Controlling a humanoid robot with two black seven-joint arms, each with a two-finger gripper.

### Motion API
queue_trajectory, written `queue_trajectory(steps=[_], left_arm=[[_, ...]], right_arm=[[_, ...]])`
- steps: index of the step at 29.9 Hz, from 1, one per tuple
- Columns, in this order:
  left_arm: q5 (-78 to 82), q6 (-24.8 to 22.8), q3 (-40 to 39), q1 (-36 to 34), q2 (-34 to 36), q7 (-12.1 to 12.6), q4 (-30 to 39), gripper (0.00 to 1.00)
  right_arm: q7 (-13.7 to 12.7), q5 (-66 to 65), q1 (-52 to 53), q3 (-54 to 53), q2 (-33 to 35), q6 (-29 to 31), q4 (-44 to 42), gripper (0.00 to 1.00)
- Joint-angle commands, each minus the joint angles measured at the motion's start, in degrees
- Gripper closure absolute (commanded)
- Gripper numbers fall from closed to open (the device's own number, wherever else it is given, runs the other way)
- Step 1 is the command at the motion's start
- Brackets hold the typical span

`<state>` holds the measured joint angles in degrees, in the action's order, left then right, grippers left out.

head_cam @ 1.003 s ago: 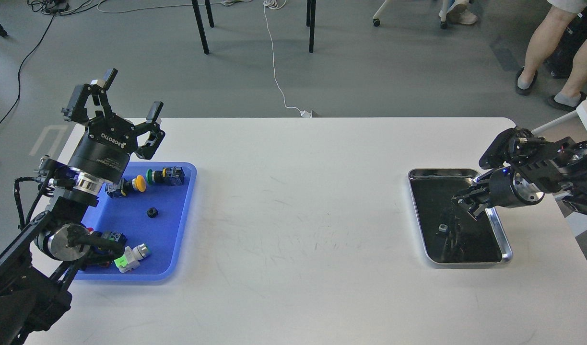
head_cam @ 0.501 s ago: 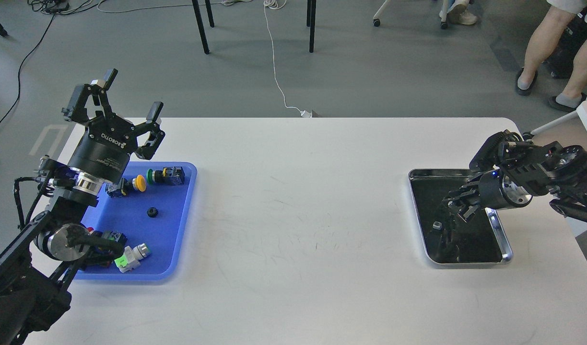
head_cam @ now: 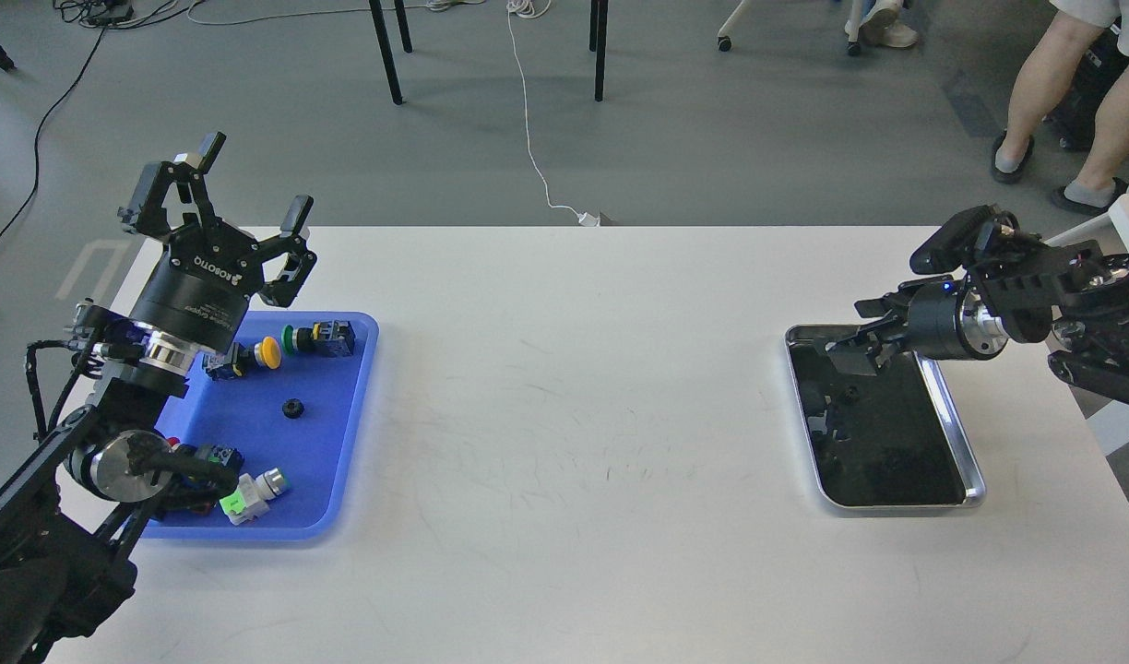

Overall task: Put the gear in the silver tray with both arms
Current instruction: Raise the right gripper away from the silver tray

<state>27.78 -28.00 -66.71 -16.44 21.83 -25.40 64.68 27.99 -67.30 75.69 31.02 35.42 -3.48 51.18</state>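
A small black gear (head_cam: 293,408) lies in the middle of the blue plastic tray (head_cam: 348,443) at the left. My left gripper (head_cam: 249,184) is open and empty, raised above the far end of that tray, up and left of the gear. The silver tray (head_cam: 975,480) sits at the right with a dark mirror floor. My right gripper (head_cam: 857,334) points left over the tray's far left corner, with its fingers apart and nothing between them. A small dark shape (head_cam: 849,394) shows on the tray floor; I cannot tell whether it is an object or a reflection.
The blue tray also holds push-button switches: a yellow one (head_cam: 267,351), a green one (head_cam: 299,338) and a white and green one (head_cam: 251,493). A white table (head_cam: 574,415) carries both trays. A person's legs (head_cam: 1053,101) stand beyond its far right corner.
My right gripper has risen and moved toward the far left corner of the silver tray, and its reflection shifted with it. My left arm and the gear have not moved.
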Motion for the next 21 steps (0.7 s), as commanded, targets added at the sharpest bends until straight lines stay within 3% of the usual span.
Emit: queue_trajectory(steps=[1,10,16,20,21], left_arm=[[0.09,0.0,0.79,-0.26,0.32,0.0,-0.17,0.02],[1.05,0.0,1.15,-3.51,1.28,-0.09,-0.79,0.02],[8.76,0.0,5.88,-6.41,2.52,-0.79,-0.44,0.02],[8.79,0.0,5.89,-6.41,2.52,-0.79,-0.44,0.02],[34.8,0.0,8.24,-6.59,4.95,-2.6,0.78,0.02]], right_arm=[[0.01,10.41,-6.42,-14.46,2.37,-0.3,3.39,0.03],[0.01,31.77,-26.8,-49.54,-2.63,-0.3,6.12,0.03],[0.01,52.59,-33.15,-55.28,-5.8,0.23,6.3,0.03],[0.01,52.62,-33.15,-55.28,-5.8,0.23,6.3,0.03],[0.01,67.42,-34.11,-55.37,-5.97,0.84,6.73,0.02]])
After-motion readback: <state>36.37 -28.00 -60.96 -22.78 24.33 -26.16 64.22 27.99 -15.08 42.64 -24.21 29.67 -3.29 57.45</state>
